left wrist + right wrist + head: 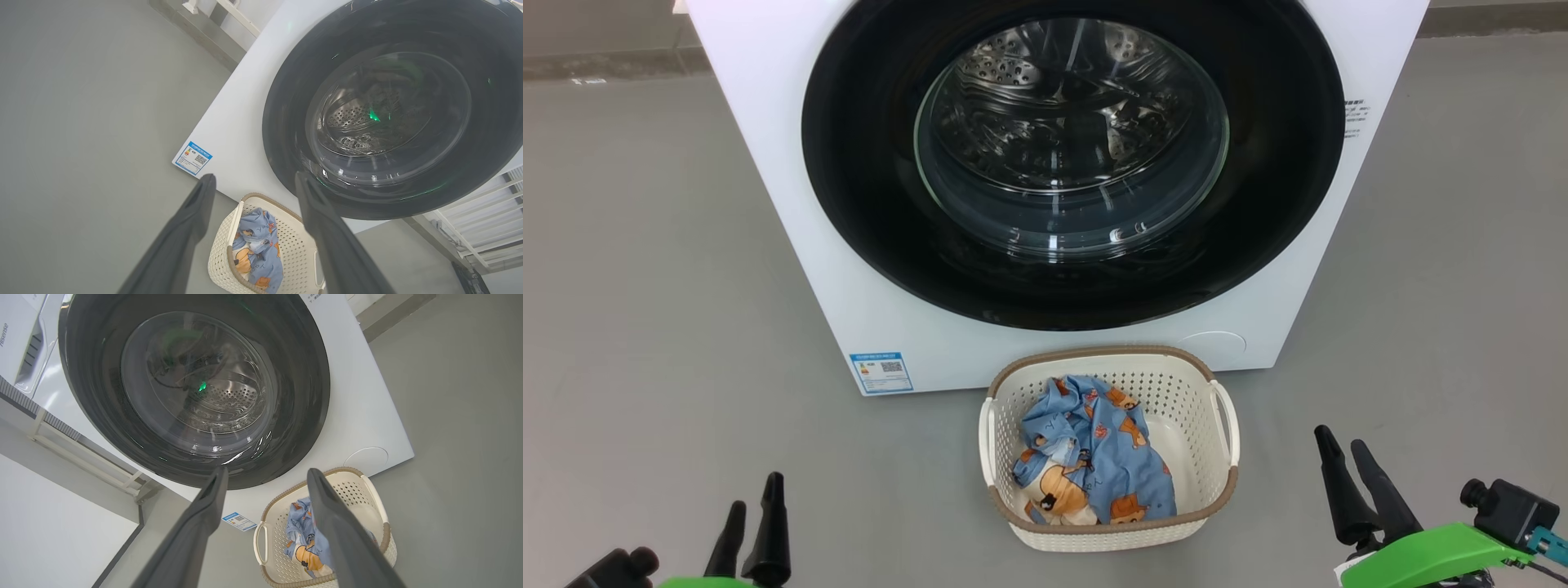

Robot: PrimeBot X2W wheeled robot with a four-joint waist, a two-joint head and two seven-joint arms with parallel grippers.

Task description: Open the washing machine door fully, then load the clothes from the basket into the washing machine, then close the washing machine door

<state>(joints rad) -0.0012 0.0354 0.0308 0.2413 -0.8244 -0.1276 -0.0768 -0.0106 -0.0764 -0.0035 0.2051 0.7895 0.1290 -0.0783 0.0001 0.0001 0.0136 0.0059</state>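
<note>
Head view, with both wrist views. The left gripper point(756, 491) and right gripper point(1339, 438) hang above the plain grey floor point(645, 286), each with its two long dark fingers spread wide and nothing between them.

Ahead of both sets of fingertips stands the white, boxy front-loading washing machine point(792, 245). Its large, round, glossy black door point(866, 204) lies closed, flush against the machine's front. The door's bulging clear glass window point(1070, 204) shows the perforated steel drum point(1013, 73) behind it.

The cream-white perforated plastic basket point(1176, 384), with a brown woven-look rim and two side handles, sits on the floor just before the machine's base. It is between the two grippers and slightly beyond their tips. In it lie the clothes point(1094, 457), a small bundle of soft light-blue fabric printed with orange-brown bears, crumpled toward the side nearer the left gripper.

In the left wrist view, basket and clothes appear in the gap between the left fingers point(179, 237). The door rises beyond the tip on that view's right, and a small blue-bordered label point(880, 371) on the machine lies just past the other tip.

In the right wrist view, one of the right fingers point(192, 531) points at the door's lower edge, while the other crosses in front of the basket and part of the clothes.
</note>
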